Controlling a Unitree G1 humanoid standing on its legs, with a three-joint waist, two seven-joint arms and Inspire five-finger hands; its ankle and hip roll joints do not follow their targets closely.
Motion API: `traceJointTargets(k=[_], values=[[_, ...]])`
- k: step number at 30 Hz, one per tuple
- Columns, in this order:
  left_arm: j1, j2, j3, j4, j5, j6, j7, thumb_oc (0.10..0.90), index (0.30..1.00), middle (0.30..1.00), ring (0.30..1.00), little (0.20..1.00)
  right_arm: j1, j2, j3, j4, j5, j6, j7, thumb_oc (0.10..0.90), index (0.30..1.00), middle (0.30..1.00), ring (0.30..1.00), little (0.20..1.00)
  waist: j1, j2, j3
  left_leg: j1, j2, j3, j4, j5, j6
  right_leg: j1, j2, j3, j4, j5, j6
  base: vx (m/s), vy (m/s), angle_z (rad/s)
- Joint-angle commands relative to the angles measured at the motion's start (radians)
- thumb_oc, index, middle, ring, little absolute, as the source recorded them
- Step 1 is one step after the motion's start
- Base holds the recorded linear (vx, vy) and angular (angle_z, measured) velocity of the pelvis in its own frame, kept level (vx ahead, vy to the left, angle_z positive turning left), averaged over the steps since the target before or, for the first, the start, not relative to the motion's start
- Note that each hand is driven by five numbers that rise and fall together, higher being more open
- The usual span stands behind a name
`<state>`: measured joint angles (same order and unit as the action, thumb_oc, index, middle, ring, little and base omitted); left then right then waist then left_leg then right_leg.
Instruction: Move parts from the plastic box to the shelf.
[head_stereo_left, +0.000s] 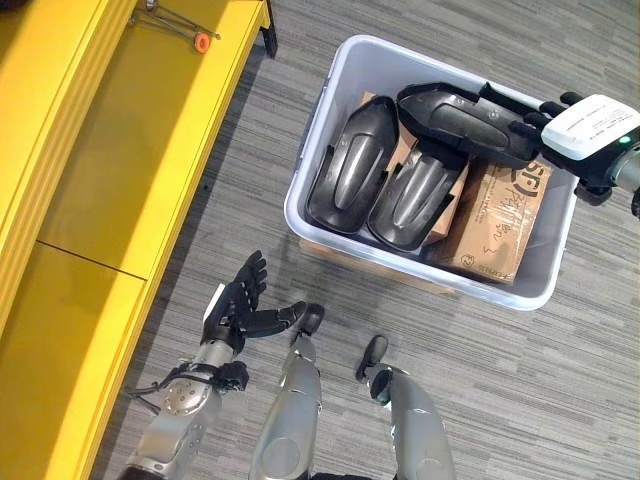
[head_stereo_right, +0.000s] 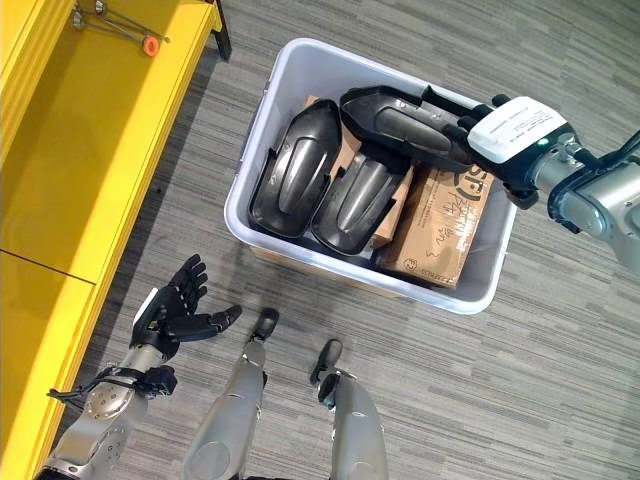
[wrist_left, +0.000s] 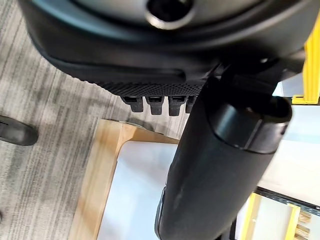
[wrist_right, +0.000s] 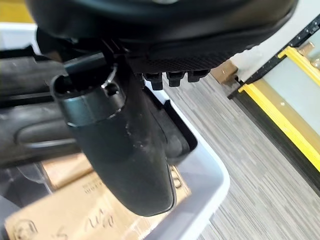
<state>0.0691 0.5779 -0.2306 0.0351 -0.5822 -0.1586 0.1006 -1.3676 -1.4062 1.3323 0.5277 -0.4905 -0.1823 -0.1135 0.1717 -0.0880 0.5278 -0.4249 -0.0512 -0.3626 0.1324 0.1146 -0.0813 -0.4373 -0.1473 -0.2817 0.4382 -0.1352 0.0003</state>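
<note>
Three black moulded parts sit in the white box, which fills the upper centre and right of the left eye view. Going left to right: the yellow shelf runs down the left edge, with a small orange-tipped tool at its top. The left hand hangs low in the lower left, over the floor between shelf and box, fingers spread and straight, holding nothing. Next come two parts lying side by side in the box, long axes running from upper right down to lower left, the second resting partly on a cardboard carton.

A third part lies across the top of the box, its long axis running left to right, pointing toward the shelf side. The right hand is over its right end at the box's upper right; the fingers are open over the part, but I cannot tell whether they touch it.

So the right hand is plainly the nearer one, and this top part is probably the one to lift. The shelf lies well apart, across the whole frame to the left, so the carry must pass over the box rim and the floor strip.
</note>
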Motion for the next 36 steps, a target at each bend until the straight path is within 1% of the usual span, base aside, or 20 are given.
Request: traceJointTargets(k=[1,7,12,18,22,26,31,32,35,36], values=[[0.04,0.028,0.027,-0.096,0.008,-0.089,-0.007,0.9,1.0,1.0,1.0,1.0,-0.194,-0.067,0.043,0.059,-0.002,0.064,-0.07,0.9,1.0,1.0,1.0,1.0,-0.004,0.007,-0.028,0.052,0.103,0.021,0.02,-0.089,0.015,0.043,-0.034,0.075,0.014,-0.06,0.086,0.0,0.0,0.0],[0.031,0.018,0.018,-0.095,0.007,-0.094,-0.005,0.9,1.0,1.0,1.0,1.0,-0.192,-0.059,0.029,0.06,-0.001,0.066,-0.076,0.9,1.0,1.0,1.0,1.0,-0.006,0.014,-0.023,0.049,0.099,0.021,0.02,-0.089,0.017,0.037,-0.039,0.074,0.023,-0.062,0.086,0.0,0.0,0.0],[0.028,0.013,0.023,-0.098,0.005,-0.101,0.003,0.9,1.0,1.0,1.0,1.0,-0.231,-0.039,0.056,0.102,-0.015,0.075,-0.089,0.9,1.0,1.0,1.0,1.0,-0.006,0.021,-0.012,0.04,0.094,0.022,0.017,-0.087,0.017,0.027,-0.044,0.075,0.02,-0.055,0.087,0.0,0.0,0.0],[0.028,0.01,0.022,-0.102,0.002,-0.106,0.007,0.9,1.0,1.0,1.0,1.0,-0.248,-0.028,0.064,0.131,-0.022,0.083,-0.102,0.9,1.0,1.0,1.0,1.0,-0.007,0.028,-0.008,0.029,0.088,0.026,0.02,-0.086,0.02,0.019,-0.048,0.075,0.025,-0.054,0.087,0.0,-0.001,0.01],[0.027,0.036,0.022,-0.101,0.006,-0.11,0.011,0.9,1.0,1.0,1.0,1.0,-0.251,-0.002,0.068,0.204,-0.068,0.096,-0.111,0.9,1.0,1.0,1.0,1.0,0.0,0.027,-0.008,0.015,0.086,0.024,0.004,-0.076,0.018,-0.004,-0.05,0.074,0.027,-0.053,0.085,0.0,0.0,0.0],[0.031,0.052,0.026,-0.104,0.007,-0.112,0.014,0.9,1.0,1.0,1.0,1.0,-0.257,0.009,0.068,0.238,-0.08,0.103,-0.115,0.9,1.0,1.0,1.0,1.0,0.005,0.03,-0.008,0.002,0.084,0.025,0.002,-0.071,0.017,-0.024,-0.052,0.08,0.034,-0.053,0.085,0.0,0.0,0.0],[0.029,0.071,0.022,-0.105,0.006,-0.117,0.019,0.9,1.0,1.0,1.0,1.0,-0.266,0.007,0.068,0.286,-0.11,0.112,-0.124,0.9,1.0,1.0,1.0,1.0,0.012,0.043,-0.008,-0.044,0.072,0.026,0.016,-0.066,0.012,-0.084,-0.062,0.081,0.078,-0.071,0.079,0.0,0.0,0.0],[0.029,0.071,0.022,-0.105,0.006,-0.117,0.019,0.9,1.0,1.0,1.0,1.0,-0.267,0.007,0.068,0.286,-0.11,0.112,-0.125,0.9,1.0,1.0,1.0,1.0,0.012,0.043,-0.008,-0.045,0.071,0.027,0.017,-0.066,0.012,-0.086,-0.063,0.082,0.08,-0.072,0.079,-0.01,-0.012,0.05],[0.034,0.072,0.022,-0.108,0.008,-0.119,0.022,0.9,1.0,1.0,1.0,1.0,-0.272,0.005,0.068,0.309,-0.119,0.117,-0.133,0.9,1.0,1.0,1.0,1.0,0.013,0.052,-0.008,-0.063,0.067,0.029,0.02,-0.063,0.009,-0.111,-0.071,0.082,0.107,-0.085,0.077,0.02,-0.04,0.04],[0.035,0.073,0.022,-0.109,0.009,-0.119,0.023,0.9,1.0,1.0,1.0,1.0,-0.276,0.004,0.068,0.319,-0.122,0.12,-0.138,0.9,1.0,1.0,1.0,1.0,0.012,0.049,-0.008,-0.05,0.065,0.03,0.02,-0.086,0.007,-0.107,-0.073,0.089,0.128,-0.124,0.079,0.07,-0.089,0.08]])
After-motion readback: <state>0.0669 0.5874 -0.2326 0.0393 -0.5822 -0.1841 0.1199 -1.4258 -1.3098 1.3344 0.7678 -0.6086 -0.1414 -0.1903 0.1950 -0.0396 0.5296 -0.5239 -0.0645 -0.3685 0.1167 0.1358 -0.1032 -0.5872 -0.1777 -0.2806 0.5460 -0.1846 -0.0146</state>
